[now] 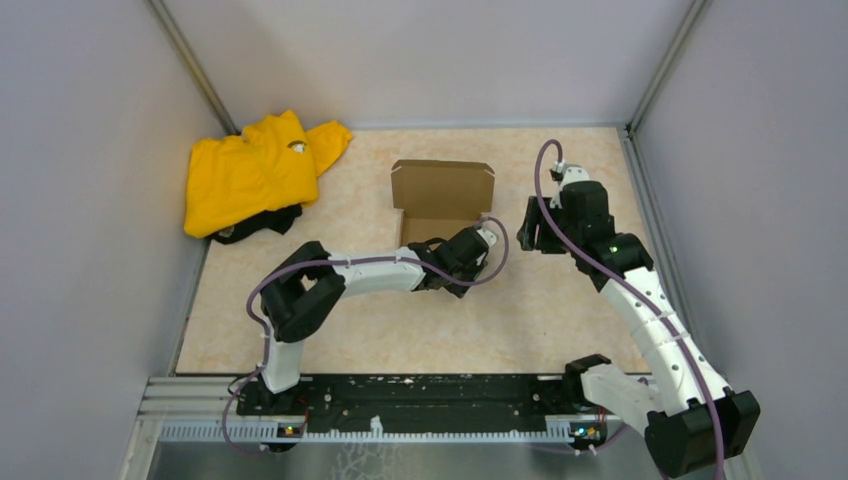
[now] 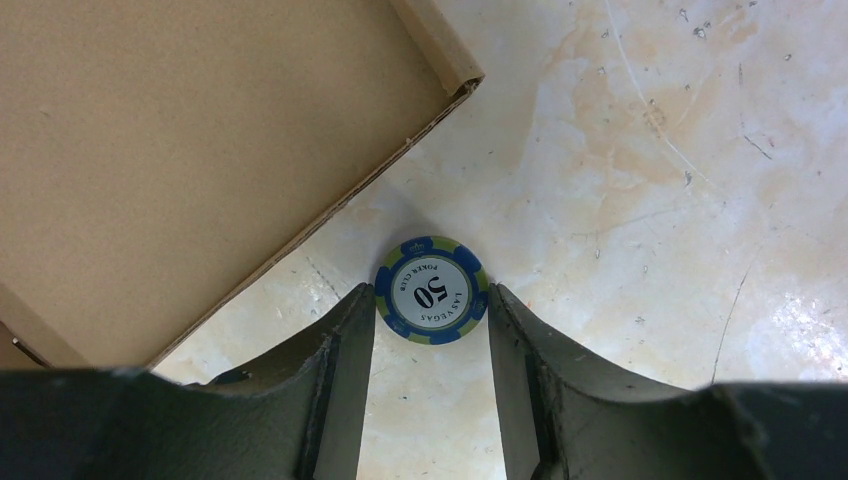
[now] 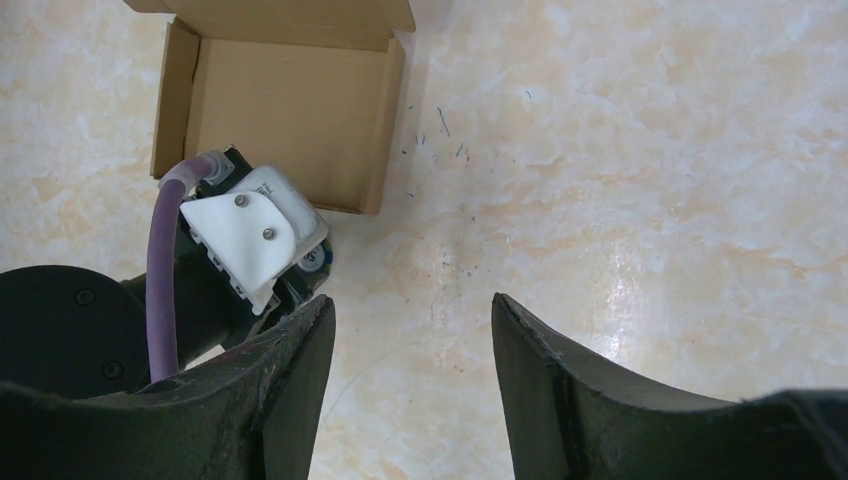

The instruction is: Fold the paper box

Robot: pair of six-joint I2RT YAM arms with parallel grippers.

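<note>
Brown cardboard, the paper box (image 1: 441, 186) sits open at the top view's centre, its near edge hidden behind the left gripper (image 2: 431, 302), which pinches a blue poker chip (image 2: 432, 288) on the surface (image 1: 560, 310); the right gripper (image 3: 412, 312) gapes, holding nothing

The paper box (image 1: 441, 190) is seen in plain brown, unprinted. The table (image 1: 560, 320) is marbled in cream and pale orange. At its far left corner a garment (image 1: 250, 175) is seen in bright yellow, with black showing at its near edge. A poker chip (image 2: 432, 290) is ringed in blue with pale green bars, and its white centre is printed with a black 50. The arms (image 1: 370, 272) are finished in black and white and are trailed by purple cables (image 3: 160, 260).
</note>
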